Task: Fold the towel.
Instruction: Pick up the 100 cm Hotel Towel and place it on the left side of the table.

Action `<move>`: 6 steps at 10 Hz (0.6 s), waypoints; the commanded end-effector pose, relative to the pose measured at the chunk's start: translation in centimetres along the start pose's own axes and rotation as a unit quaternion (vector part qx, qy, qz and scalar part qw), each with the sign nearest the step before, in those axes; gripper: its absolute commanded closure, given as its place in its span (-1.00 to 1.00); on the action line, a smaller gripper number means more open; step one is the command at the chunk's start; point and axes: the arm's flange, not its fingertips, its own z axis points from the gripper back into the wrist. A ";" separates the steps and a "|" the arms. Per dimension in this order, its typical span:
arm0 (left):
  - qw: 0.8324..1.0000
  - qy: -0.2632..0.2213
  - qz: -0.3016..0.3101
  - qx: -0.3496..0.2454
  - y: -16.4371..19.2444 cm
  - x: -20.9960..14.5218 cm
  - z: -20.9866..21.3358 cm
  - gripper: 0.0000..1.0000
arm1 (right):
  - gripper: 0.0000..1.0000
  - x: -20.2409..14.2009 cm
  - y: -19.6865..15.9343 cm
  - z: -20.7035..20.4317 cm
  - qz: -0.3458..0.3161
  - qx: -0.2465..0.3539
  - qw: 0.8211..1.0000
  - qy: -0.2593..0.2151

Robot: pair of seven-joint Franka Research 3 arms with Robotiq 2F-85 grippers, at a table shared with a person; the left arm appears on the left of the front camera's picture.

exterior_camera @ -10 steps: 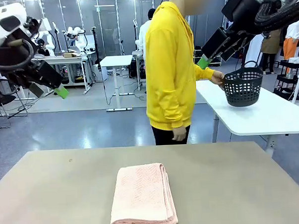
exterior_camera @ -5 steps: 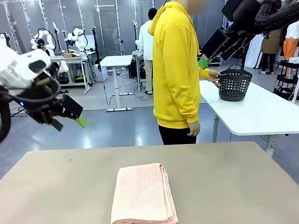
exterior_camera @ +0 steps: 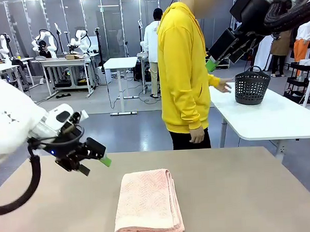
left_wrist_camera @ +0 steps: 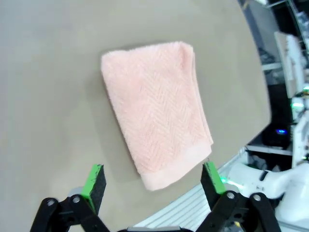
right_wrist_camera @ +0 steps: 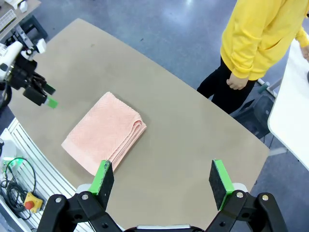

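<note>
Folded towel lay on the table, its near end cut off.
Pink herringbone terry, plain hems; left fingers spread and empty beside it, right fingers spread high above; beyond, a person by a perforated black basket.

I see the salmon-pink towel lying folded in layers, flat on the tan table's near middle.

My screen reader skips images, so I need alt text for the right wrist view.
A folded pink towel lies on a tan table, seen from above beyond the left finger of the open right gripper. A person in yellow stands beyond it.
</note>
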 end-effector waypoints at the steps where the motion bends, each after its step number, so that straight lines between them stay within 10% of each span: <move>1: 0.999 0.005 -0.005 -0.037 2.0 0.2 -3.0 -1.00 | -1.00 0.2 -0.1 0.2 -0.001 0.000 1.000 0.005; 6: 0.997 0.001 0.037 -0.075 5.5 -0.7 -9.3 -1.00 | -1.00 0.2 -0.1 0.2 -0.001 0.000 1.000 0.005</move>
